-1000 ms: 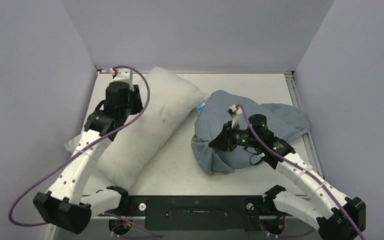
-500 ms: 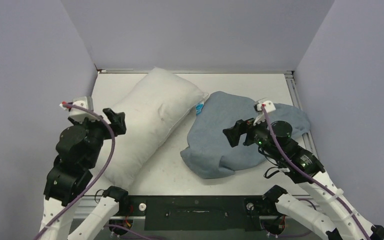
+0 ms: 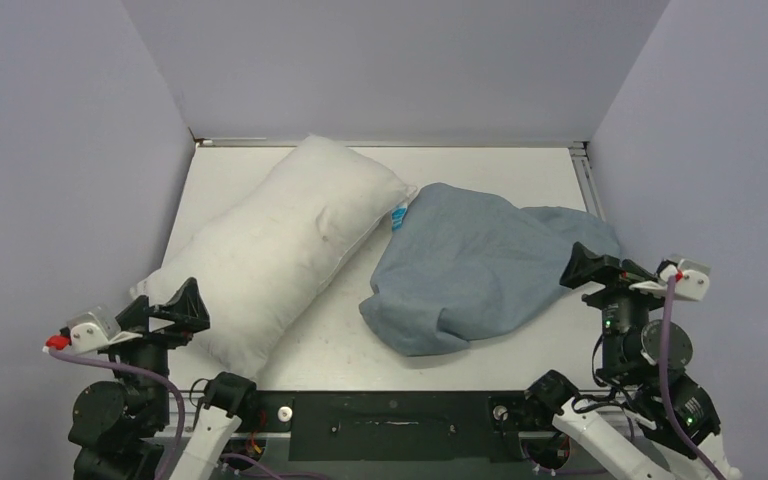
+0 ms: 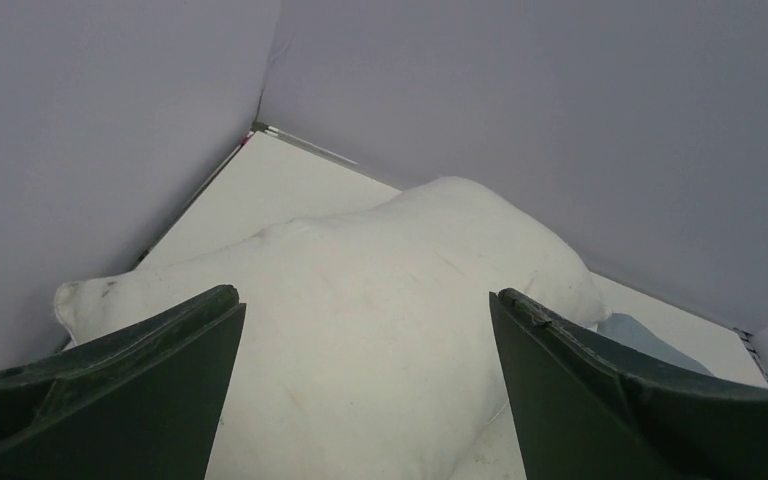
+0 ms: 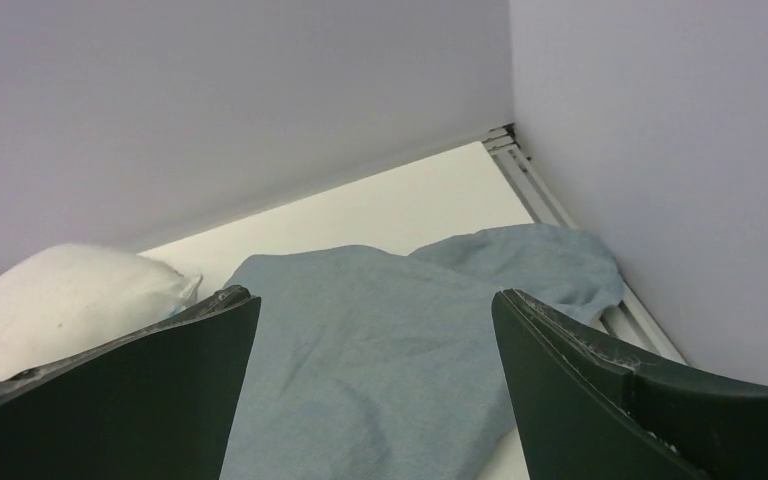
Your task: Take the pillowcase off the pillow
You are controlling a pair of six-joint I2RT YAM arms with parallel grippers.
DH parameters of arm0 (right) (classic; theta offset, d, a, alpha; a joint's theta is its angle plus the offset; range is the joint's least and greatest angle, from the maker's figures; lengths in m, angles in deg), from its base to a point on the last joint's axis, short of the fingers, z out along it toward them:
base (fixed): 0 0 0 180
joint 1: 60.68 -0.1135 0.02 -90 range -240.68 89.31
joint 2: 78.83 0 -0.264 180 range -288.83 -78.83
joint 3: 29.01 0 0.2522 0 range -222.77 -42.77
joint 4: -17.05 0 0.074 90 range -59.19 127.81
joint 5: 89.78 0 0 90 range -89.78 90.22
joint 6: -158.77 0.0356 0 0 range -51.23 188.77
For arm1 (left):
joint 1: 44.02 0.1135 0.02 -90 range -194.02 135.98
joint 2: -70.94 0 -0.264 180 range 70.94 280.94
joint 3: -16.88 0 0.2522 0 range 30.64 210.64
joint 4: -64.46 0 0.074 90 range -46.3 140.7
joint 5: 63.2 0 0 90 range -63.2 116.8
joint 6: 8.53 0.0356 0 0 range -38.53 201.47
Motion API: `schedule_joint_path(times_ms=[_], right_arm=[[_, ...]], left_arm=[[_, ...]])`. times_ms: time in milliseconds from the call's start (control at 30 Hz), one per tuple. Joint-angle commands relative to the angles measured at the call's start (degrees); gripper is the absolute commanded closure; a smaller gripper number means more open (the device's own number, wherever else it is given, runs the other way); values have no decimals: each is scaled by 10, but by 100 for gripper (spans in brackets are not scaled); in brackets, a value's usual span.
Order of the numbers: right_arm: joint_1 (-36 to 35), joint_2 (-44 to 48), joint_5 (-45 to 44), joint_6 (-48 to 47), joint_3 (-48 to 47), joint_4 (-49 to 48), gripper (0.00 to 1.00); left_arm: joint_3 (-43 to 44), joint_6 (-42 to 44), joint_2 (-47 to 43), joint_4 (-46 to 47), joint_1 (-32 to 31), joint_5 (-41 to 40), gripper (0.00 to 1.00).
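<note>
The off-white pillow [image 3: 280, 240] lies bare and slantwise on the left half of the table, a small blue tag [image 3: 398, 215] at its right edge. The dusty-blue pillowcase [image 3: 470, 265] lies limp and crumpled on the right half, beside the pillow and touching it near the tag. My left gripper [image 3: 175, 310] hangs open above the pillow's near-left corner, holding nothing; in the left wrist view the left gripper [image 4: 365, 293] frames the pillow [image 4: 360, 220]. My right gripper [image 3: 590, 268] is open at the near right, apart from the cloth; the right wrist view shows the right gripper [image 5: 375, 295] over the pillowcase [image 5: 380, 340].
Lilac walls close the white table [image 3: 480, 165] on three sides. A metal rail [image 3: 588, 185] runs along the right edge, and the pillowcase's far-right fold reaches it. The black base bar [image 3: 390, 412] and both arm bases sit at the near edge.
Both arms have drawn back from the table's middle to the near corners. Both grippers opened; the right one let go of the pillowcase, which now lies flatter. The pillow stays put.
</note>
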Motion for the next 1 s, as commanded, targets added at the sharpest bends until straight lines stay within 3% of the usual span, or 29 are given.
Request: schedule_joint_path(times_ms=[0, 167, 433, 967], right_arm=[[-2, 59, -79, -30, 37, -3, 10], [-2, 130, -84, -41, 84, -38, 10], [-3, 165, -71, -64, 133, -72, 10], [19, 156, -56, -73, 137, -77, 10]], left_arm=[[-47, -9, -59, 21, 2, -52, 4], [-111, -11, -142, 40, 2, -69, 4], [-146, -12, -145, 51, 0, -79, 4], [-165, -1, -145, 74, 0, -65, 4]])
